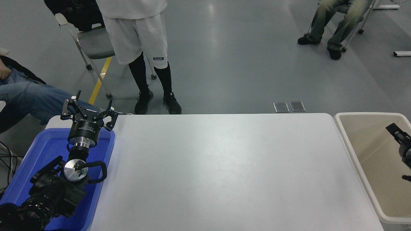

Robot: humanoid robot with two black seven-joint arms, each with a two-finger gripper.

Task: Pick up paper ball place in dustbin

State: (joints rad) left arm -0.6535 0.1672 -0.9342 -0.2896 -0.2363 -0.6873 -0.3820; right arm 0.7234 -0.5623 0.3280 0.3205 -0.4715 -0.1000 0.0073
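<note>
The beige dustbin (352, 153) stands at the table's right end, partly cut off by the picture's edge. My right gripper (400, 153) reaches in from the right edge over the bin's inside. It is open, with one finger (394, 130) pointing up-left and nothing between its fingers. The paper ball is out of view: it shows neither in the gripper nor on the visible bin floor. At the lower left, my left gripper (88, 110) stays parked and open above the blue tray's far end.
A bright blue tray (106, 150) lies at the table's left end under the left arm. One person stands beyond the white table's (221, 166) far edge at the upper left. Others sit at the left and top right.
</note>
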